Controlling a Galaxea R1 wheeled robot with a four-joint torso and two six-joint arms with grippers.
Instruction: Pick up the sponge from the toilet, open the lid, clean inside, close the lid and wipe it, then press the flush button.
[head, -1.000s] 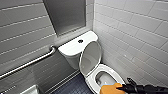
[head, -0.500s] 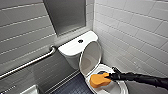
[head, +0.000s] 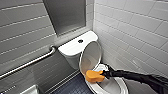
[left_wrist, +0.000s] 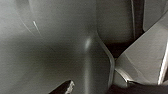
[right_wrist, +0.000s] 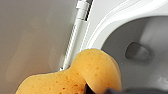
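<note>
Whereas a second ago it was seen lower right, the sponge (head: 93, 76) is now held — pinched in the right gripper (head: 102, 74) — at the left rim of the toilet bowl (head: 111, 85), beneath the raised lid (head: 90, 56).

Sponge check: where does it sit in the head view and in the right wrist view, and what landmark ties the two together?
Head view: the sponge is low centre, over the bowl's edge just below the raised lid, held by the right gripper.
Right wrist view: the sponge looms large and close to the camera.
Shared landmark: the toilet's white rim beside the lid.
</note>
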